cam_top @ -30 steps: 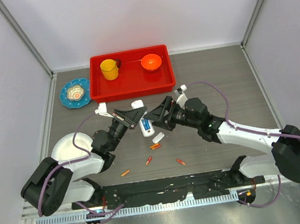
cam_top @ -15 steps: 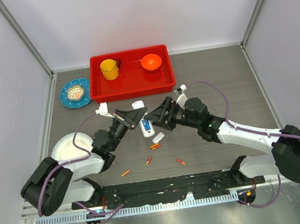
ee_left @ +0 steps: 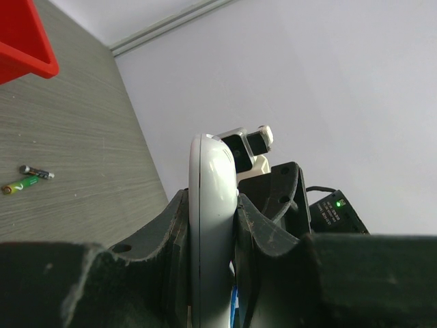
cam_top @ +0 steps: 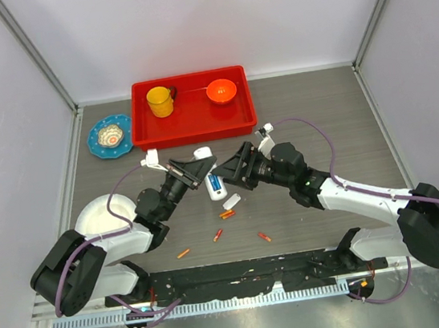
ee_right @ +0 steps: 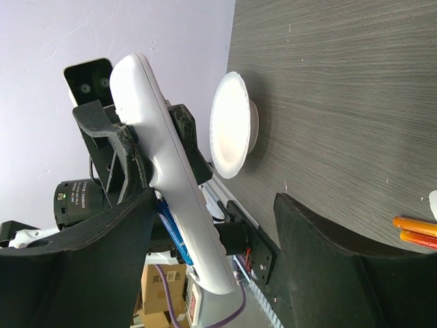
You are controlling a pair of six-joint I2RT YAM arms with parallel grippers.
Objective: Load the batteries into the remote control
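Note:
My left gripper (cam_top: 195,172) is shut on the remote control (cam_top: 213,183), a slim white oblong with a blue patch, held high above the table centre. In the left wrist view the remote (ee_left: 212,219) stands edge-on between both fingers. My right gripper (cam_top: 235,172) is open, its jaws wide apart around the remote's other end (ee_right: 169,184), which lies close to one finger (ee_right: 89,266). The small white cover (cam_top: 232,201) lies on the table beside orange batteries (cam_top: 227,213). More batteries (cam_top: 218,234) lie nearer the arms. A green and a dark battery (ee_left: 27,179) show in the left wrist view.
A red tray (cam_top: 195,123) at the back holds a yellow cup (cam_top: 160,101) and an orange bowl (cam_top: 221,91). A blue dish (cam_top: 110,136) sits to its left. A white round plate (cam_top: 101,213) lies at the left, also in the right wrist view (ee_right: 232,126).

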